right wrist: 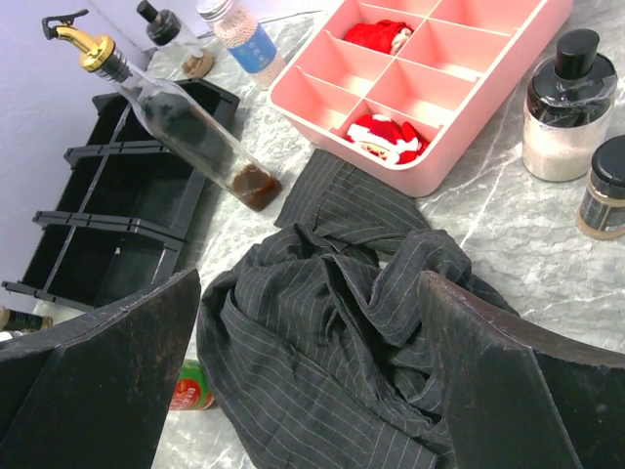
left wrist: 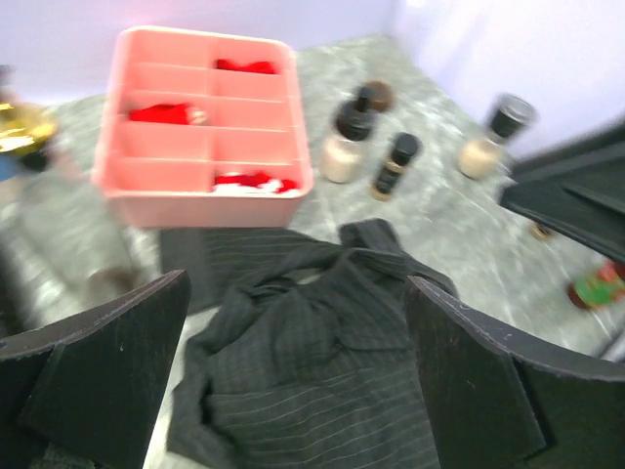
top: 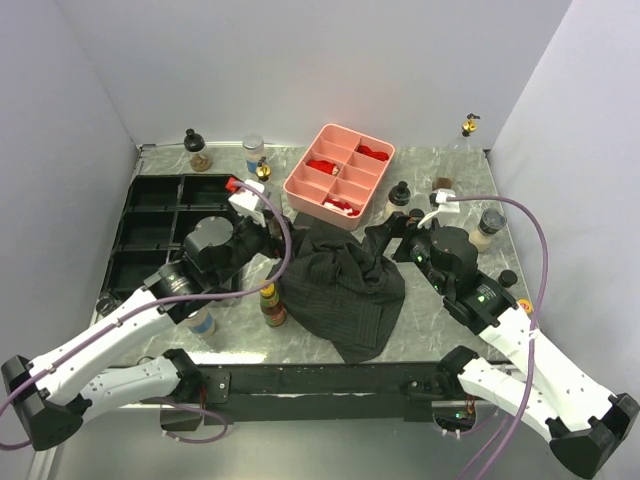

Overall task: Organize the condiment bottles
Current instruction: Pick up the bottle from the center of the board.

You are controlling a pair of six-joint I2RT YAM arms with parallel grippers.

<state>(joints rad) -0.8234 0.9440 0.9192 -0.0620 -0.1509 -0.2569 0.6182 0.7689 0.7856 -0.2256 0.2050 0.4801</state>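
Note:
Condiment bottles stand scattered round a crumpled dark striped cloth (top: 345,285). A red-and-yellow-capped bottle (top: 270,305) stands at the cloth's left edge. A black-capped bottle (top: 195,150), a clear jar (top: 254,152) and a gold-spouted bottle (top: 262,170) are at the back left. Three black-capped bottles (left wrist: 350,142), (left wrist: 395,164), (left wrist: 498,132) stand right of the pink tray. My left gripper (left wrist: 295,288) is open over the cloth, pointing right, nothing between its fingers. My right gripper (right wrist: 311,283) is open over the cloth, pointing left, also holding nothing.
The black divided tray (top: 150,230) lies at the left. A pink divided tray (top: 300,185) with red pieces sits at the back middle. The yellow-capped, red-and-green bottle (right wrist: 190,386) stands at the cloth's edge. Another gold-topped bottle (top: 468,124) stands at the back right corner.

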